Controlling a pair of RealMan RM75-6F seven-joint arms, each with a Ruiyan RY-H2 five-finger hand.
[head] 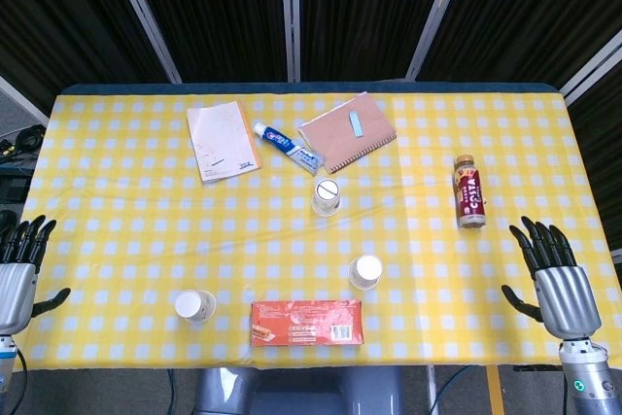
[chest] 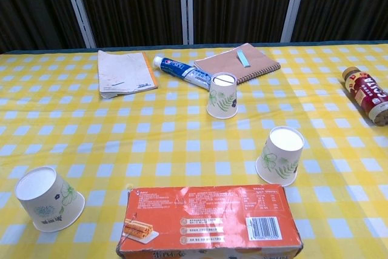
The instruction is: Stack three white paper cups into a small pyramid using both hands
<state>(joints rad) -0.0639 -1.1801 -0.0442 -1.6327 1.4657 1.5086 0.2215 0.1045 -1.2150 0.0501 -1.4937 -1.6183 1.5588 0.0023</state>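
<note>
Three white paper cups with green leaf prints stand upside down and apart on the yellow checked table (head: 126, 201). One cup (head: 328, 196) (chest: 222, 94) is near the middle, one cup (head: 365, 272) (chest: 279, 155) sits nearer the front right, and one cup (head: 194, 307) (chest: 49, 198) is at the front left. My left hand (head: 19, 272) hovers open at the table's left edge, fingers spread. At the right front edge my right hand (head: 554, 279) is open too. Neither hand touches a cup or shows in the chest view.
An orange snack box (head: 307, 322) (chest: 209, 219) lies at the front edge between the two near cups. Farther back lie a pale booklet (head: 224, 140) (chest: 123, 73), a toothpaste tube (head: 288, 146) (chest: 182, 70) and a brown spiral notebook (head: 347, 131) (chest: 239, 63). A bottle (head: 469, 191) (chest: 368, 94) lies on the right.
</note>
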